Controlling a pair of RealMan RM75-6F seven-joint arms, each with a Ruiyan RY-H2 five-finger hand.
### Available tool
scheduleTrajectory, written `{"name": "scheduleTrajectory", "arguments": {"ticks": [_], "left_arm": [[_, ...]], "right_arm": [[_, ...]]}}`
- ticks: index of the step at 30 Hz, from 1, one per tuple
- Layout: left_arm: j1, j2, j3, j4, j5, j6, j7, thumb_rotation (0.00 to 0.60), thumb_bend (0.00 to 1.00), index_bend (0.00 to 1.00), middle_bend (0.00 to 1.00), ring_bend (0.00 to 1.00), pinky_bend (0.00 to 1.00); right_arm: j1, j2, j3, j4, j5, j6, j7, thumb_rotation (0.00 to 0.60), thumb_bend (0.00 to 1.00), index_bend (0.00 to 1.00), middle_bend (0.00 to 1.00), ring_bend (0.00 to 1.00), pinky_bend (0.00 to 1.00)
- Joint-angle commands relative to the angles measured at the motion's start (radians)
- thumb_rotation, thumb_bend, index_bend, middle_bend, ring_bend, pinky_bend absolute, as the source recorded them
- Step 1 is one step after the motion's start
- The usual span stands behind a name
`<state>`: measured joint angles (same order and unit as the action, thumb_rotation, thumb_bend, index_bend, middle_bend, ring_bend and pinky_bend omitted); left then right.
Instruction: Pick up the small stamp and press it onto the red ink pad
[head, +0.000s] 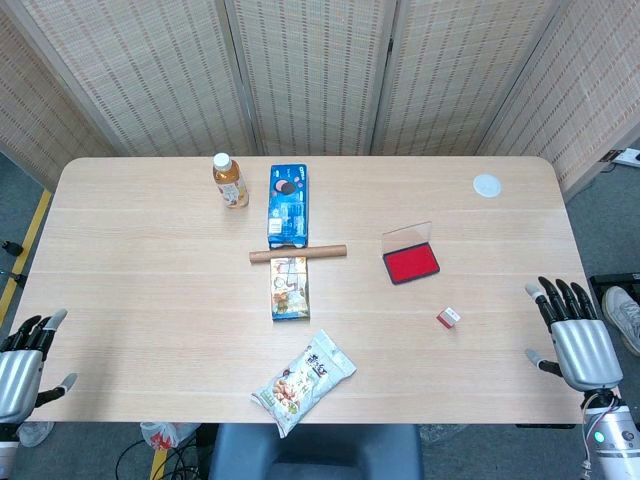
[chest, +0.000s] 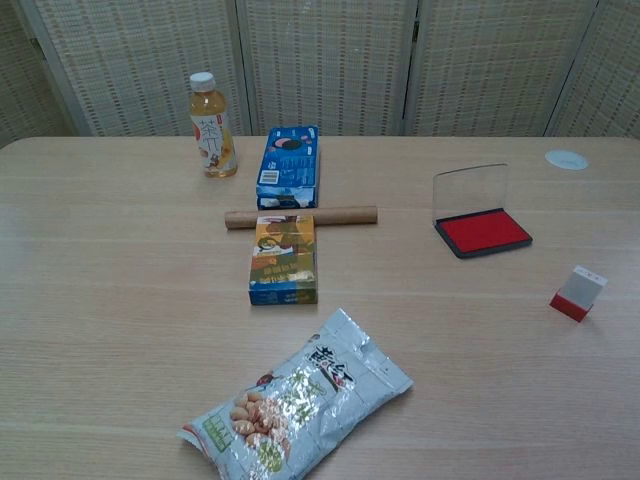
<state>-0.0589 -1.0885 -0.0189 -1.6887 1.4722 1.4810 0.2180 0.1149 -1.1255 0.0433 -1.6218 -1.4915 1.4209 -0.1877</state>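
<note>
The small stamp (head: 447, 318) (chest: 578, 293), white with a red base, lies on the table's right side. The red ink pad (head: 411, 263) (chest: 484, 232) sits open a little behind and left of it, its clear lid standing up. My right hand (head: 577, 340) hovers at the table's right edge, fingers spread and empty, some way right of the stamp. My left hand (head: 24, 362) rests off the table's near left corner, fingers apart, holding nothing. Neither hand shows in the chest view.
A tea bottle (head: 230, 181), a blue box (head: 287, 205), a cardboard tube (head: 298, 254), a small carton (head: 289, 288) and a snack bag (head: 304, 381) occupy the table's middle. A white disc (head: 487, 185) lies at the far right. Woven screens stand behind.
</note>
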Motion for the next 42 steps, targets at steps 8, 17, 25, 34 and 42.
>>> {"name": "scheduleTrajectory", "arguments": {"ticks": [8,17,25,34,42], "left_arm": [[0.002,-0.003,0.002,-0.002,0.007,0.006,0.007,0.600,0.23,0.11,0.20,0.14,0.31],[0.000,-0.003,-0.009,0.001,-0.024,-0.004,0.006,0.600,0.23,0.11,0.20,0.14,0.31],[0.008,-0.032,-0.028,-0.007,-0.082,0.009,0.067,0.600,0.23,0.11,0.20,0.14,0.31],[0.016,-0.051,-0.041,-0.014,-0.132,0.019,0.109,0.600,0.23,0.11,0.20,0.14,0.31],[0.024,-0.051,-0.040,-0.019,-0.138,0.028,0.114,0.600,0.23,0.11,0.20,0.14,0.31]], "right_arm": [[0.003,0.001,-0.005,0.004,-0.012,-0.004,0.004,0.600,0.14,0.08,0.04,0.00,0.00],[0.138,0.012,-0.067,0.125,-0.133,-0.222,0.183,0.600,0.14,0.12,0.04,0.00,0.00],[0.242,0.024,-0.097,0.241,-0.254,-0.275,0.310,0.600,0.14,0.14,0.04,0.00,0.00],[0.331,-0.010,-0.108,0.357,-0.270,-0.356,0.395,0.600,0.14,0.18,0.04,0.00,0.00],[0.399,-0.086,-0.113,0.453,-0.245,-0.451,0.458,0.600,0.17,0.23,0.04,0.00,0.00]]}}
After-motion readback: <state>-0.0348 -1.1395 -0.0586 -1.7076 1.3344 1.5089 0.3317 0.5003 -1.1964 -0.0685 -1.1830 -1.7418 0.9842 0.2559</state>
